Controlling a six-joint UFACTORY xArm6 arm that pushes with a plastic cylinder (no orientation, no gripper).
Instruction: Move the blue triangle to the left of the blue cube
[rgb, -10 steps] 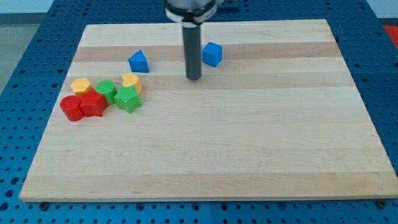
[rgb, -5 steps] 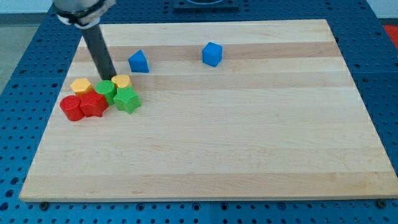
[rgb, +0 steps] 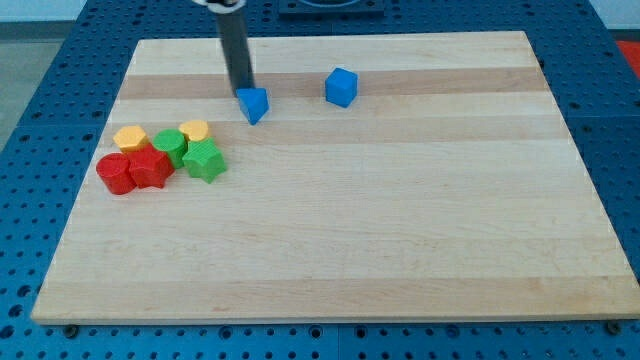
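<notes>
Two blue blocks: blue triangle (rgb: 254, 104) and blue cube (rgb: 341, 87), well apart.
Blue triangle place: upper counter (rgb: 400, 220), to the view's left of the blue cube, slightly lower.
Blue triangle pointing: apex down; long axis too small to tell.
My tip (rgb: 243, 90): touching the triangle's upper-left edge.
Claw: none on this rod, so no spread or pinch to tell.
Writing: none readable.
Cluster at view's left: yellow blocks (rgb: 130, 138) (rgb: 195, 131), green blocks (rgb: 170, 144) (rgb: 205, 160), red blocks (rgb: 114, 173) (rgb: 150, 167).

Blue triangle (rgb: 254, 104), blue cube (rgb: 341, 87)
</notes>
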